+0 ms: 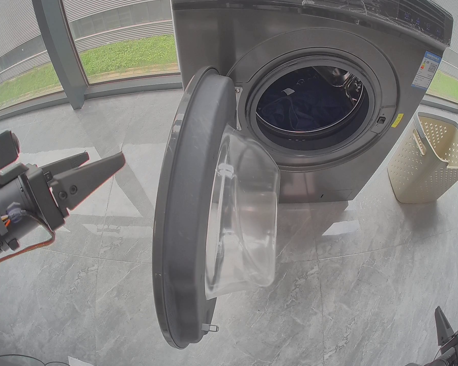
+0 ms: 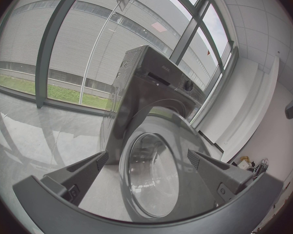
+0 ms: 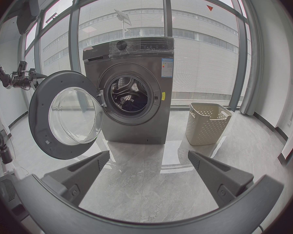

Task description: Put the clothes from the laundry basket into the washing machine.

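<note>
Dark clothes point(image 1: 300, 102), indistinct in the drum point(image 1: 352, 83); right tool point(image 1: 452, 301) partly off-frame

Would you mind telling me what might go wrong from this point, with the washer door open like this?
1. The left gripper, open, hovers close beside the open door's outer rim; a careless sweep could knock it.
2. The dark clothes seem to lie near the drum's front lip; shutting the door might pinch a fold.
</note>
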